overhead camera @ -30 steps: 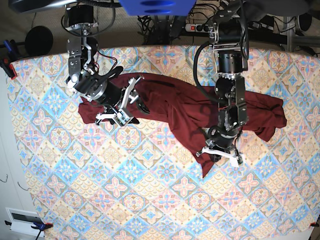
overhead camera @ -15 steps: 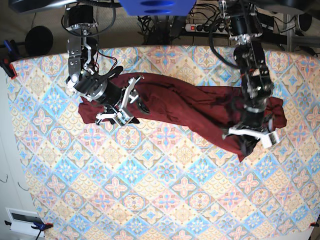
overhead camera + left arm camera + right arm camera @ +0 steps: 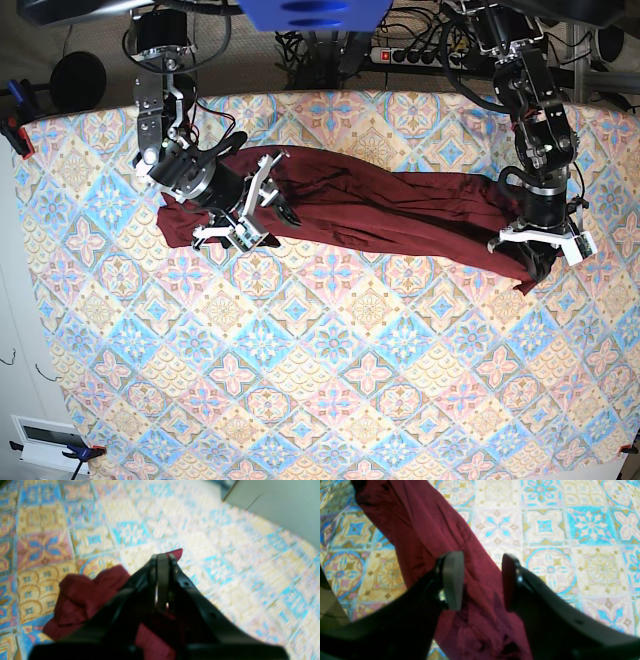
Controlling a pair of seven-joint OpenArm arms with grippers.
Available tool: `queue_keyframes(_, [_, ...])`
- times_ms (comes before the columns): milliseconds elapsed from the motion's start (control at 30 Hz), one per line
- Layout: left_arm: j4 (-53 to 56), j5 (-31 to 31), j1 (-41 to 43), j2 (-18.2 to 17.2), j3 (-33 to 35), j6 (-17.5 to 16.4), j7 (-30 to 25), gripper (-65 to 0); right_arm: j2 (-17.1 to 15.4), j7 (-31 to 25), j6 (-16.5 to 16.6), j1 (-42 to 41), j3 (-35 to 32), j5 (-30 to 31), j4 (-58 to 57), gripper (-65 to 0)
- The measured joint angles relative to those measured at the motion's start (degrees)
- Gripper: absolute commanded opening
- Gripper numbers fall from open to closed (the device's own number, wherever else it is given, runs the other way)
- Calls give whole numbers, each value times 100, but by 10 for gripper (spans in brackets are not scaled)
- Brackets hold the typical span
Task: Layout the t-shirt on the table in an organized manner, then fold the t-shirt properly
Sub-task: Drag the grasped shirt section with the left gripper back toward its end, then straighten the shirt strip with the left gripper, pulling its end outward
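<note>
- Left gripper is clamped on a fold of the t-shirt, cloth bunched beneath it
- Right gripper stands wide, holding nothing, over the shirt's other end
- Garment lies stretched between both across the table

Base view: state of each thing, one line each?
t-shirt: bunched, stretched into a long band, not flat
left end effector: shut on t-shirt's edge
right end effector: open over the t-shirt, holding nothing
table: cloth-covered, t-shirt lying across its far half

Left hand pinched closed (cloth between); right hand spread.
</note>
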State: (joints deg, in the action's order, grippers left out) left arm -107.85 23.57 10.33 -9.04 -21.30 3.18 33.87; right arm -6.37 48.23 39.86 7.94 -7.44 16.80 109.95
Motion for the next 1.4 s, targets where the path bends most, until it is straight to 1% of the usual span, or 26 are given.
queue_keyframes(100, [-4,13,256,-116,9,2,-15,-650,2,0,0,11,0,-2,0,-411])
queue_keyframes(133, [-4,7,332,-149,9,7,142,-650,0,-26,0,39,0,0,0,-411])
queue_keyframes(267, [-9,39,426,-402,13,2,1353,-531,-2,7,0,140,0,-15,4,-411])
queue_keyframes(367, [-57,48,452,-629,-2,-17,1810,-467,0,-7,0,109,0,-15,4,-411])
queue_keyframes(467, [-129,85,667,-874,-17,-17,1808,-421,2,-13,0,109,0,-15,11,-411])
queue_keyframes(533, [-120,243,730,-1058,-28,7,1906,-369,2,-9,0,116,0,-15,11,-411])
queue_keyframes(567, [-120,417,758,-1180,-31,4,1908,-341,2,-9,0,118,0,-15,11,-411])
queue_keyframes(633, [-122,866,772,-1526,-22,-42,2140,-283,0,0,0,107,0,-20,11,-411])
queue_keyframes(733, [44,1504,734,-2000,-101,-31,2485,-233,0,-11,0,114,0,-4,22,-411])
queue_keyframes(800, [275,2009,629,-2253,-221,-42,2695,-222,2,-2,0,116,0,0,26,-411])
queue_keyframes(867, [629,2413,426,-2559,-251,-275,2824,-221,0,-17,2,116,0,11,37,-411])
queue_keyframes(933, [1001,2796,251,-2889,-247,-619,2905,-219,2,0,0,118,0,4,37,-411])
queue_keyframes(1033, [1604,3097,35,-3228,-254,-964,2914,-216,2,-15,0,105,0,-4,39,-411])
queue_keyframes(1100, [1974,3082,-42,-3383,-245,-1093,2942,-215,2,-7,4,118,0,2,39,-411])
queue_keyframes(1133, [2146,3128,-85,-3467,-238,-1300,2983,-215,2,2,2,118,-2,-15,39,-411])
queue_keyframes(1267, [2804,3091,-372,-3670,-229,-1650,2955,-215,0,-22,2,111,-2,4,44,-411])
queue_keyframes(1333, [3152,3110,-501,-3773,-208,-1762,2946,-214,0,-7,0,111,-2,-4,44,-411])
queue_keyframes(1400, [3434,3084,-627,-3816,-214,-1759,2900,-214,0,-17,0,109,0,-17,44,-411])
